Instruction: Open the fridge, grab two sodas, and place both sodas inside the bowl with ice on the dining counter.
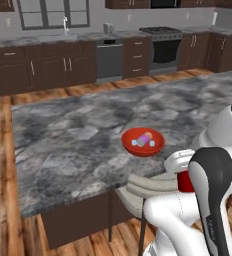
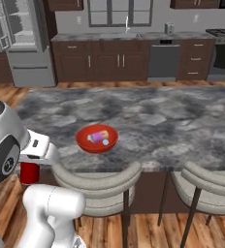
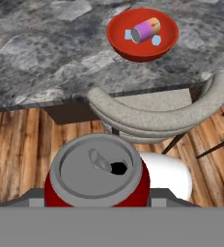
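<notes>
Red can (image 3: 95, 179), grey pull-tab top, sits between the end effector (image 3: 97, 202) fingers in hand view: gripped, held off the worktop edge above the wood floor (image 3: 22, 144). Both base views catch a good part of it beside the wrist. Purple can (image 3: 145, 30) lies on its side in the glossy red-orange bowl (image 3: 167, 41) with pale ice pieces, on the grey marbled worktop (image 1: 78, 130) near its front edge. Right base view adds the grey fridge (image 2: 24, 41) far left, door open, and two curved beige stool backs (image 2: 97, 181)
</notes>
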